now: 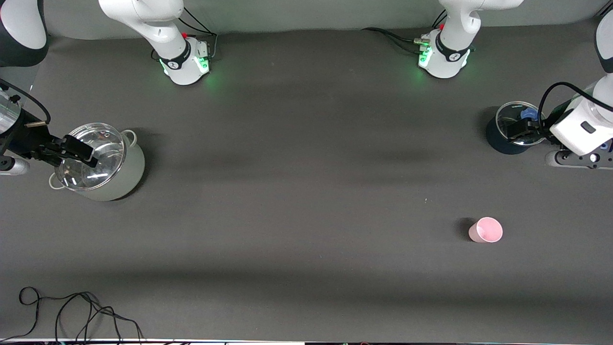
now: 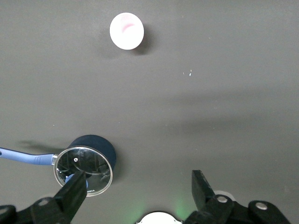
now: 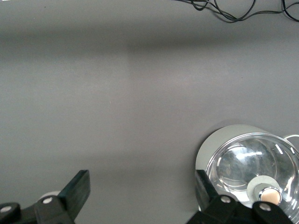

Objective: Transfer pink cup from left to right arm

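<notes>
Two white arms wait at the ends of the dark grey table [image 1: 297, 143], and we see neither one touching the small pale-pink plastic cup [image 1: 485, 230]. In the front view the cup stands upright and alone on the cloth toward the left arm's end, nearer to the camera than the dark blue pot with a glass lid [image 1: 507, 132]. The left gripper [image 1: 519, 130] hangs over that blue pot, jaws spread with nothing between them. The right gripper [image 1: 79, 153] hangs over the glass lid of the pale grey two-handled pot [image 1: 103, 163] at the right arm's end, also spread and empty. A loose black cable [image 1: 72, 314] lies near the table edge closest to the camera.

In the left wrist view we see the cup [image 2: 126, 31] from above, well apart from the blue pot [image 2: 88, 158] with its blue handle, and both fingers [image 2: 72, 193] wide apart.

In the right wrist view the grey pot [image 3: 250, 170] sits beside one finger [image 3: 77, 189] of the released jaws.
</notes>
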Robot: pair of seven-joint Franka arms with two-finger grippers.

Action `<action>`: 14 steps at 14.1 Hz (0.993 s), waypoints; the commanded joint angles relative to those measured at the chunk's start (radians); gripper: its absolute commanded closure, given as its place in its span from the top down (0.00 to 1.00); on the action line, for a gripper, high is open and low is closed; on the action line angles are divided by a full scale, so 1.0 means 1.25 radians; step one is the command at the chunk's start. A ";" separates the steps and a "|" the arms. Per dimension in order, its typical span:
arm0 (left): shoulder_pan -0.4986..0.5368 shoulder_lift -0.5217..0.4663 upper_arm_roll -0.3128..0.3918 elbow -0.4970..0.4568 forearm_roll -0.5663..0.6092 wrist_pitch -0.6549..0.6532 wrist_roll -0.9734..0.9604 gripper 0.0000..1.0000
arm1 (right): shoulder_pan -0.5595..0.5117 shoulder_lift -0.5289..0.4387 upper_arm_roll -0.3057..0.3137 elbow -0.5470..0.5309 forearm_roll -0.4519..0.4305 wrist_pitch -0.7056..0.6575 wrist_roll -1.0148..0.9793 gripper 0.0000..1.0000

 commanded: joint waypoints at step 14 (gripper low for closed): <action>-0.007 0.023 0.006 0.036 0.003 0.003 0.014 1.00 | 0.000 -0.016 -0.003 -0.016 0.021 0.000 0.008 1.00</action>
